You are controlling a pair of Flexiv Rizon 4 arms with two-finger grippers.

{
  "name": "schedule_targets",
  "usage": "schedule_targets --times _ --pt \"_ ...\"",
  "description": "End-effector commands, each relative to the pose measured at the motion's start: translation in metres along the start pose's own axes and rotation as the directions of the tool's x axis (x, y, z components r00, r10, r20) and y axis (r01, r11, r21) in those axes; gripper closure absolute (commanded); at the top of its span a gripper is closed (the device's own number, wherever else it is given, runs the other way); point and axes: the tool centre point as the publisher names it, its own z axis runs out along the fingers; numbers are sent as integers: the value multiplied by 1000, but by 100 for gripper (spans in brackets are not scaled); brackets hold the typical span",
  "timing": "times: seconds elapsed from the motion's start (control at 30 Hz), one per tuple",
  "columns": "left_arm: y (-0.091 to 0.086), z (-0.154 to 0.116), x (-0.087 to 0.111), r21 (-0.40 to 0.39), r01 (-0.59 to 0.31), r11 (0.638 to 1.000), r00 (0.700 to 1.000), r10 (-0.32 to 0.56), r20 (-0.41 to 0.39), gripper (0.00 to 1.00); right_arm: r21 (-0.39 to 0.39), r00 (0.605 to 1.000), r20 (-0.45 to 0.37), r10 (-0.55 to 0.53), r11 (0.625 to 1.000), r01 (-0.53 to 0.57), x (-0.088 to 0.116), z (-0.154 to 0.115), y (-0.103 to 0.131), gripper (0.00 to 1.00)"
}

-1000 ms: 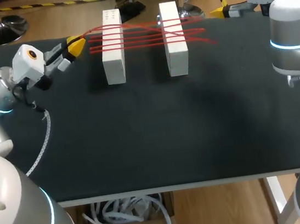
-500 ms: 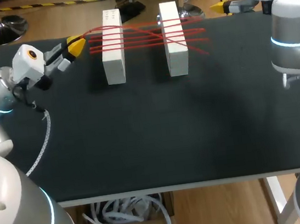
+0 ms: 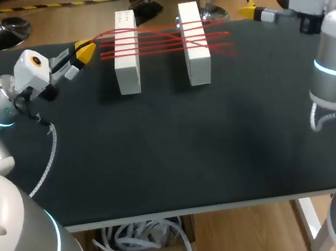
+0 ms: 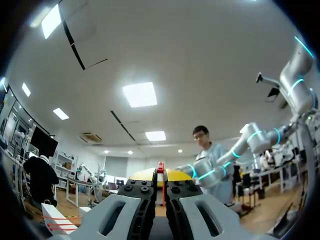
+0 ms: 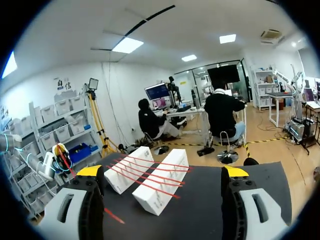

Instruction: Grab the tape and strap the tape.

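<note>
Tape (image 3: pixel 157 40) runs red in several passes across two white blocks (image 3: pixel 127 63) on the worktop (image 3: pixel 171 150), seen from the head view. Left wrist view: the left fingers (image 4: pixel 142 189) pinch its end. Right wrist view: the right fingers (image 5: pixel 90 171) gape empty, short of the blocks. Strapping looks part done. The next move is likely for the right arm to take a strand.

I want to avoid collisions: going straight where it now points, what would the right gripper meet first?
Likely the loose ends of the red tape, then the nearer white block; how high the right gripper rides is unclear.
</note>
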Motion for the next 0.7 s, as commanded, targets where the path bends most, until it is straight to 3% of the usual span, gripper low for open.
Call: schedule_targets --times 0.03,0.43,0.7 --pt "0 0 0 1 0 1000 1000 0 0 100 -92 1000 13 22 996 -20 23 -33 -6 0" --pt "0 0 0 1 0 1000 1000 0 0 100 -185 991 1 131 974 -129 68 -44 -12 0" --pt "0 0 0 1 0 1000 1000 0 0 100 -174 988 -33 150 973 -154 83 -44 -19 0"
